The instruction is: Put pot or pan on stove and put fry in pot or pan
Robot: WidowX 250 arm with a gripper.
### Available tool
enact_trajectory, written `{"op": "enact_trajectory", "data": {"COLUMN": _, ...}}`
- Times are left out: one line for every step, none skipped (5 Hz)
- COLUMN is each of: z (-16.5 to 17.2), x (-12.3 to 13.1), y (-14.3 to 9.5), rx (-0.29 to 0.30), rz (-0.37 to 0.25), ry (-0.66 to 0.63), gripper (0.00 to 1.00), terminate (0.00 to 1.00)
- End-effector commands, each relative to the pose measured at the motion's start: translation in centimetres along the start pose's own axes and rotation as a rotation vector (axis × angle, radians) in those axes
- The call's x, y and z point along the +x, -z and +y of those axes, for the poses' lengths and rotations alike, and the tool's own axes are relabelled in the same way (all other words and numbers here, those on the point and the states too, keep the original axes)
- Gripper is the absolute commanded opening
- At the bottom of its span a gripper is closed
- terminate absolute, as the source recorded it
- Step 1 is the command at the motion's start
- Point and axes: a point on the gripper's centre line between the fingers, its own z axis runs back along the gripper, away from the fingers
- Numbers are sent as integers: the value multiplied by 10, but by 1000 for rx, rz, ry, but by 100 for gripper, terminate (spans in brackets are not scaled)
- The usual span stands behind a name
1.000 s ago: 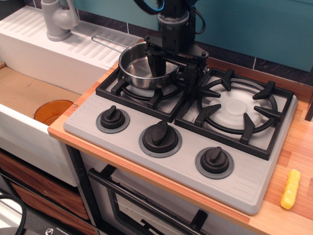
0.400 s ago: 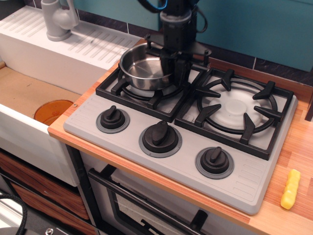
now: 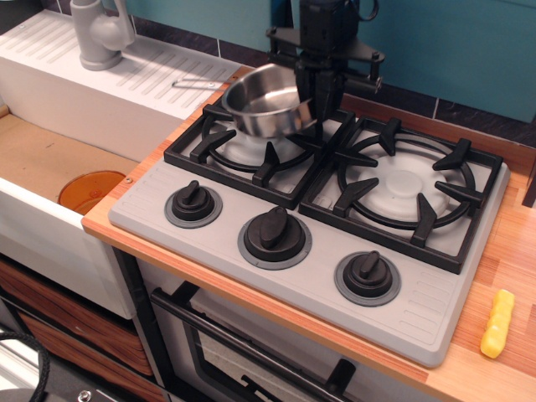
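The shiny steel saucepan [image 3: 264, 102] hangs tilted above the left burner of the grey stove [image 3: 318, 251], clear of the black grate. Its thin wire handle [image 3: 199, 83] points left over the white drainboard. My gripper [image 3: 321, 99] comes down from above and is shut on the pan's right rim. The right burner [image 3: 406, 180] is bare. The yellow crinkle-cut fry [image 3: 497, 323] lies on the wooden counter at the front right, beside the stove and far from the gripper.
A white drainboard [image 3: 126, 75] with a grey tap [image 3: 100, 33] stands at the back left. A sink [image 3: 50, 159] with an orange disc [image 3: 90, 191] lies at the left. Three black knobs line the stove's front. A teal wall is behind.
The gripper has risen and moved a little right with the pan in it. The pan has come up off the left grate and now tilts.
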Motion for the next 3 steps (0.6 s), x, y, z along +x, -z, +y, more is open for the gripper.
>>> {"op": "enact_trajectory", "data": {"z": -28, "x": 4, "y": -48, "rx": 36, "rz": -22, "ry": -23, "gripper": 0, "terminate": 0}}
{"op": "enact_trajectory", "data": {"z": -47, "x": -5, "y": -51, "rx": 37, "rz": -26, "ry": -44, "gripper": 0, "terminate": 0}}
{"op": "enact_trajectory", "data": {"z": -72, "x": -13, "y": -52, "rx": 47, "rz": -32, "ry": -69, "gripper": 0, "terminate": 0}}
